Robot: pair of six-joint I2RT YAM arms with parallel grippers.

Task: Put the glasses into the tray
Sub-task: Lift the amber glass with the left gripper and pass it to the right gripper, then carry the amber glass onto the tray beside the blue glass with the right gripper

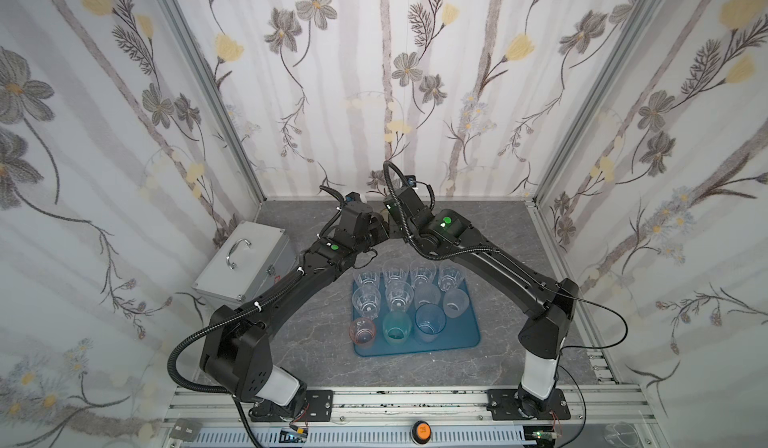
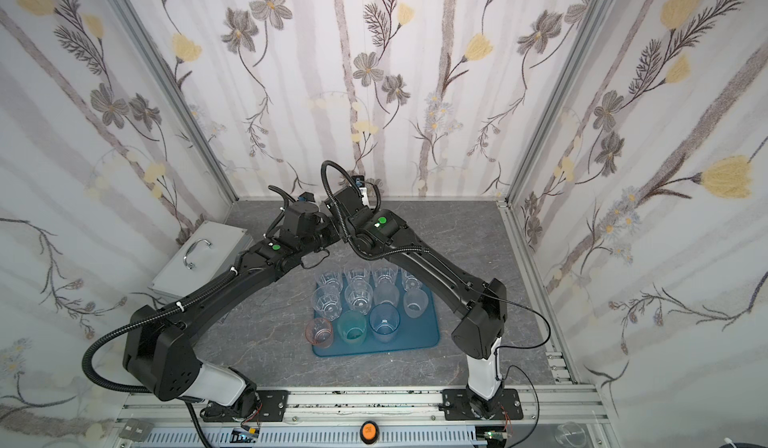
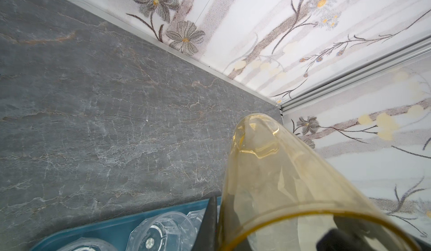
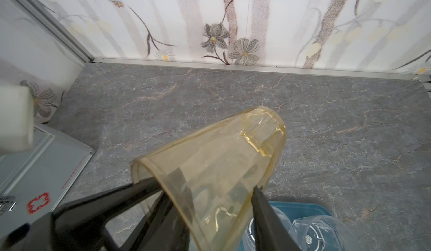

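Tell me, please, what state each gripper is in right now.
Left gripper: shut on the amber glass.
Right gripper: jaws astride that glass; grip cannot be told.

Two black arms are seen, the left arm (image 1: pixel 286 288) and the right arm (image 1: pixel 511 275), each finished with a white base segment (image 1: pixel 282 385). Black corrugated conduit (image 1: pixel 171 362) is looped alongside, white cable ties (image 1: pixel 258 305) are fitted, green round markers (image 1: pixel 333 247) are shown, and dark tapered fingers (image 4: pixel 263 205) are carried on the right end effector (image 4: pixel 212 187).
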